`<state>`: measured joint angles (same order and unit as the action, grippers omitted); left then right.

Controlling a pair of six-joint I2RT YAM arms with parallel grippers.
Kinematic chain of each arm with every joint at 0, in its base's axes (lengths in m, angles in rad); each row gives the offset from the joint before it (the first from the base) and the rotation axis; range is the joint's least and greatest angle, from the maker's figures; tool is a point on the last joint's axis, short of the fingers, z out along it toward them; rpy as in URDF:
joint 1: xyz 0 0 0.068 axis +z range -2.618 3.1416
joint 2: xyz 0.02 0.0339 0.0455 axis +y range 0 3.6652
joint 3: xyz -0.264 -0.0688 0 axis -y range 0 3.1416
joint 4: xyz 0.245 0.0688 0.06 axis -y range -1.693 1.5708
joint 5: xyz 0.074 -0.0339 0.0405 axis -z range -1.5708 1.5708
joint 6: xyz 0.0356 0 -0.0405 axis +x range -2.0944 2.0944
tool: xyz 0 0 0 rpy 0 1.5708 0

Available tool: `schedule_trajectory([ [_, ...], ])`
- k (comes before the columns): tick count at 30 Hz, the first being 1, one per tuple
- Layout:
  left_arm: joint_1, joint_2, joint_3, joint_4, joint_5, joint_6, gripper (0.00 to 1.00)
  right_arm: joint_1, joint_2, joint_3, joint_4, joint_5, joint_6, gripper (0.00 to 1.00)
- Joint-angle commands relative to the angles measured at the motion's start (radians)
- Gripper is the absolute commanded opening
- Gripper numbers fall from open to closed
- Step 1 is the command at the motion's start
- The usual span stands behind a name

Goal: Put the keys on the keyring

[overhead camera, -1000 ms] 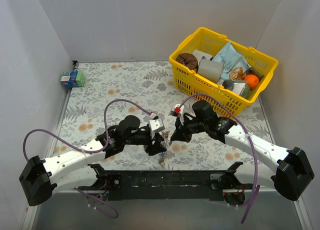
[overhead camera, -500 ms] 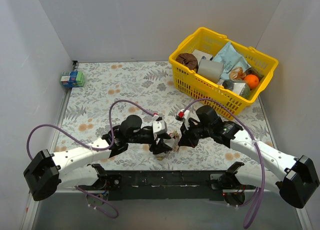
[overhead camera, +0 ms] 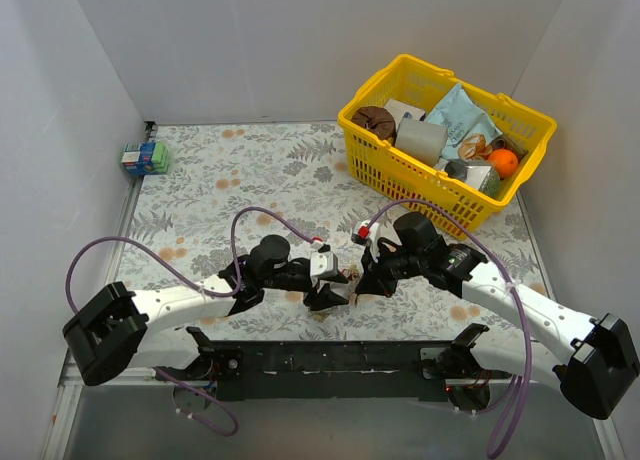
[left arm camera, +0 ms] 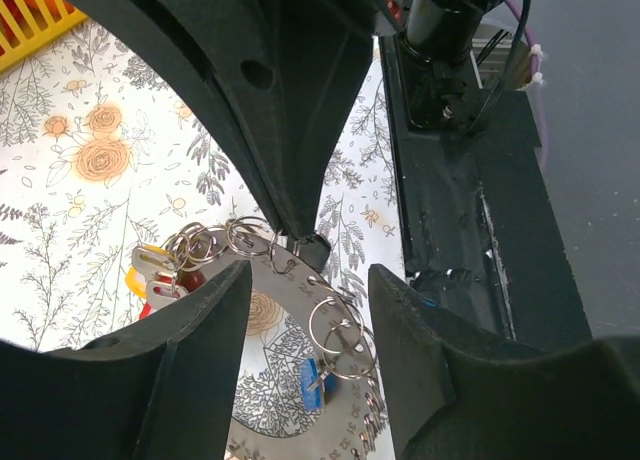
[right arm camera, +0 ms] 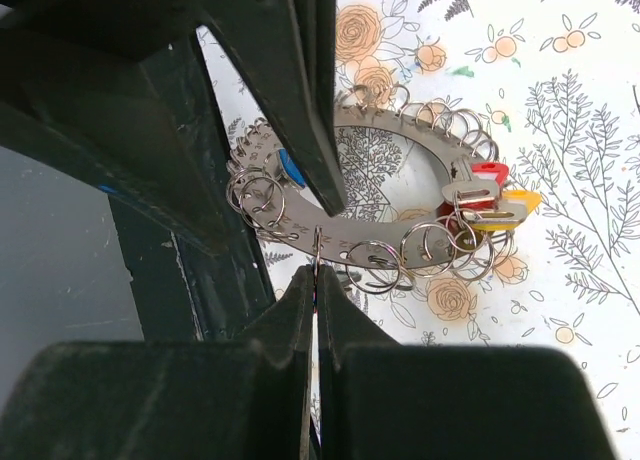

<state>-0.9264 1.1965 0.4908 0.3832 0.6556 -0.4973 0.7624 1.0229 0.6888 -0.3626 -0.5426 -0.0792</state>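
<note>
The keyring [right arm camera: 400, 140] is a wide flat silver band with numbered holes and several small split rings hanging from it; it is also seen in the left wrist view [left arm camera: 299, 289]. My right gripper [right arm camera: 315, 280] is shut on one small split ring at the band's near edge. My left gripper [left arm camera: 310, 268] is open and straddles the band, with a blue-headed key [left arm camera: 311, 384] between its fingers. Red [right arm camera: 490, 172] and yellow [right arm camera: 515, 198] key heads cluster at the band's far end. From above, both grippers [overhead camera: 328, 290] [overhead camera: 357, 280] meet near the table's front edge.
A yellow basket [overhead camera: 480, 88] full of groceries stands at the back right. A small blue-green box [overhead camera: 145, 157] sits at the back left by the wall. The black mounting rail [left arm camera: 450, 180] runs just beside the keyring.
My left gripper has shifted right along with the right gripper. The right gripper shifted slightly at first, then barely moved.
</note>
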Motion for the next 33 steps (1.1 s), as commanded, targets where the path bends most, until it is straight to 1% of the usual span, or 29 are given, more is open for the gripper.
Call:
schedule_trajectory([
  [1, -0.002, 0.034, 0.017, 0.069, 0.013, 0.013, 0.48, 0.002, -0.029, -0.002, 0.051, -0.046, -0.013, 0.01],
  [8, 0.009, 0.08, 0.038, 0.112, 0.01, -0.021, 0.43, 0.002, -0.032, -0.006, 0.054, -0.054, -0.013, 0.01],
  [12, 0.023, 0.092, 0.046, 0.126, 0.027, -0.047, 0.38, 0.002, -0.03, -0.009, 0.057, -0.059, -0.013, 0.01],
  [15, 0.034, 0.098, 0.051, 0.131, 0.033, -0.053, 0.37, 0.002, -0.029, -0.009, 0.057, -0.059, -0.014, 0.01],
  [20, 0.044, 0.104, 0.058, 0.138, 0.041, -0.058, 0.33, 0.002, -0.03, -0.009, 0.057, -0.06, -0.014, 0.01],
  [24, 0.044, 0.124, 0.078, 0.103, 0.071, -0.034, 0.27, 0.002, -0.034, -0.009, 0.059, -0.056, -0.013, 0.01],
  [29, 0.044, 0.133, 0.094, 0.066, 0.128, 0.005, 0.25, 0.002, -0.034, -0.009, 0.059, -0.053, -0.014, 0.01],
  [33, 0.044, 0.144, 0.103, 0.046, 0.141, 0.016, 0.22, 0.002, -0.037, -0.009, 0.059, -0.049, -0.014, 0.01],
])
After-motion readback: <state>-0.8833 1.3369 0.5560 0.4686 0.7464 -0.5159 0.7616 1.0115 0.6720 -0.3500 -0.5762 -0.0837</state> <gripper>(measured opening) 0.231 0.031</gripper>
